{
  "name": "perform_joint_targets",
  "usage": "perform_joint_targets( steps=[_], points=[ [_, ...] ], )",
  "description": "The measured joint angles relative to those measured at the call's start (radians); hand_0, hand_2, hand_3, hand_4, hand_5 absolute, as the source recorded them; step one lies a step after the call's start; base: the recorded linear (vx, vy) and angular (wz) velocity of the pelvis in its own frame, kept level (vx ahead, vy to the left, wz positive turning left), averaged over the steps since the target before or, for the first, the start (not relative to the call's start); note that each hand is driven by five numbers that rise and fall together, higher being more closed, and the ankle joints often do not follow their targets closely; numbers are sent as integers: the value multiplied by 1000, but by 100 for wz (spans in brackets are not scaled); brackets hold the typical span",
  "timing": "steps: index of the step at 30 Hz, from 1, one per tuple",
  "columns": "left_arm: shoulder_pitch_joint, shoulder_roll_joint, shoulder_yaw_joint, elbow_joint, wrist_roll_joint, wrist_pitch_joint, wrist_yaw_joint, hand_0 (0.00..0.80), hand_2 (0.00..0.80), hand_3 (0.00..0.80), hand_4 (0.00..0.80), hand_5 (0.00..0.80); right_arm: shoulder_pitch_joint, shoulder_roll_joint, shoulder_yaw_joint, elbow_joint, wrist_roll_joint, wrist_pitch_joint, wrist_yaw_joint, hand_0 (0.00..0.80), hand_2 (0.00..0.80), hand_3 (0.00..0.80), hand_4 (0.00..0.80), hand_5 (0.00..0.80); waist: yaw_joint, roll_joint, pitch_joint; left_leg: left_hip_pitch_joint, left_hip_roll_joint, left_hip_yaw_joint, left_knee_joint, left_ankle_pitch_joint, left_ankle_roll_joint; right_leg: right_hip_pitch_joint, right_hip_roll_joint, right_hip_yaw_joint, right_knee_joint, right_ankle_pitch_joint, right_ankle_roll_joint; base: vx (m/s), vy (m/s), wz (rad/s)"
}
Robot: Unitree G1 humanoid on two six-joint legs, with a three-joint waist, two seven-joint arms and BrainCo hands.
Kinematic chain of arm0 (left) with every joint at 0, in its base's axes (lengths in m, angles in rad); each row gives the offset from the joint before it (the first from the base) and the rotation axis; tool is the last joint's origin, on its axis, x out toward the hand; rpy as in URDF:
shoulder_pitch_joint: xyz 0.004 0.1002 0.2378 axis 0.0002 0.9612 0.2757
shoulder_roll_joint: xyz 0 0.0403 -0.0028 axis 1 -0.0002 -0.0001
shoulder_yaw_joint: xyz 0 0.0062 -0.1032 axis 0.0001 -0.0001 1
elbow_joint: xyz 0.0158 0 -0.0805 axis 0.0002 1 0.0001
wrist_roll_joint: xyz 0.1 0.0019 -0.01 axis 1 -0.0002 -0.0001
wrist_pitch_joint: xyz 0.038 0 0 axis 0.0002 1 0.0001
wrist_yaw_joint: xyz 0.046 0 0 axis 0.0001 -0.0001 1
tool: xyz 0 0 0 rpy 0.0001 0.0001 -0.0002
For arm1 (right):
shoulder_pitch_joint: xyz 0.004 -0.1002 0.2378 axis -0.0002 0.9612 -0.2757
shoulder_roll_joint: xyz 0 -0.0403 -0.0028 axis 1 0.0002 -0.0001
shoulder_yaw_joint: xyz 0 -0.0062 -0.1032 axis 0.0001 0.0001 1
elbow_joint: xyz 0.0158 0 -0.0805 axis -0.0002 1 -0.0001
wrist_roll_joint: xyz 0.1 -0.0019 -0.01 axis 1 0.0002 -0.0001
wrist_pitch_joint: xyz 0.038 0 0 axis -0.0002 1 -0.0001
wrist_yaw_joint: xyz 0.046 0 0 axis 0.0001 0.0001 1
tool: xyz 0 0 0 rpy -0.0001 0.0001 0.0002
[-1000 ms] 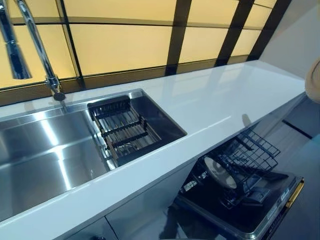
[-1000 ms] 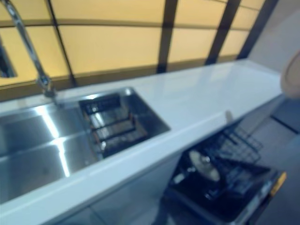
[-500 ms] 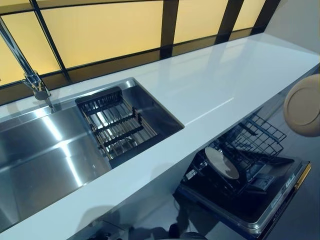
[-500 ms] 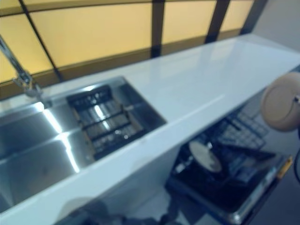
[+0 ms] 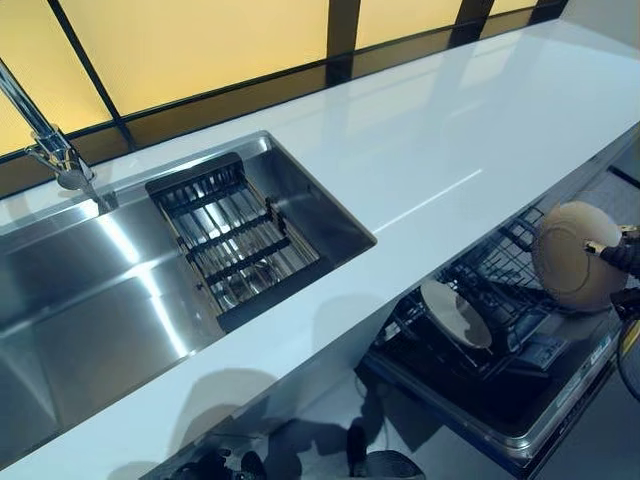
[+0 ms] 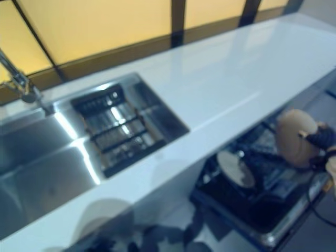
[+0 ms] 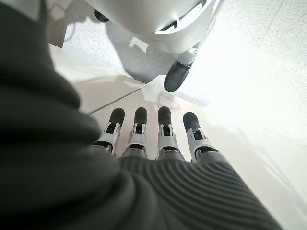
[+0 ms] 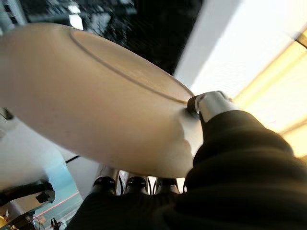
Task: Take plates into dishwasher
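My right hand point(image 5: 618, 258) is shut on a beige plate point(image 5: 570, 258) and holds it on edge above the black wire rack point(image 5: 500, 300) of the open dishwasher point(image 5: 480, 385), at the right. In the right wrist view the plate's underside point(image 8: 91, 105) fills the frame, with my thumb point(image 8: 211, 103) on its rim and my fingers point(image 8: 136, 184) under it. Another plate point(image 5: 456, 313) stands in the rack. My left hand point(image 7: 153, 143) shows in its wrist view and at the bottom edge of the left eye view, fingers straight, holding nothing, over the floor.
A white counter point(image 5: 440, 170) runs above the dishwasher. A steel sink point(image 5: 90, 300) holds a dark drainer rack point(image 5: 235, 245), with a tap point(image 5: 45, 140) at the left. A yellow window point(image 5: 190, 40) stands behind.
The camera has tilted down and shifted. My right hand has brought the beige plate down and left, from the view's right edge to just above the dishwasher rack.
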Motion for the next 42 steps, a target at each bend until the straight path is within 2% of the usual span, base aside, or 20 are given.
perform_joint_targets(
  steps=[9,17,27,34,42],
  points=[
    [-9,-13,-1,-13,0,-3,-2,0,0,0,0,0,-29,20,106,-1,-169,4,-10,800,800,800,800,800,1,39,23,-21,-4,-9,1,6,0,-16,-4,-10,0,0,0,-16,-3,2],
    [-27,-29,-1,-15,0,-11,-2,0,0,0,0,0,-80,82,146,-2,-268,40,-106,800,800,800,800,800,18,74,42,-29,-9,-25,1,10,4,-14,-10,-27,0,-1,2,0,2,6],
    [-38,-38,-2,-17,0,-16,-2,0,0,0,0,0,-109,117,211,3,-380,43,-148,800,800,800,800,800,28,81,46,-36,-12,-33,1,11,6,-16,-12,-35,0,-2,3,-1,-6,2],
    [-50,-40,-2,-37,0,-17,-2,0,0,0,0,0,-137,122,281,27,-451,42,-147,800,800,800,800,800,35,95,57,-57,-12,-54,1,19,5,-25,-12,-54,0,-2,3,-9,-11,8],
    [-71,-36,-2,-46,0,-22,-2,0,0,0,0,0,-158,139,302,107,-479,37,-150,800,800,800,800,800,71,96,80,-66,-14,-57,1,23,5,-33,-13,-59,0,-2,3,0,0,0]
  ],
)
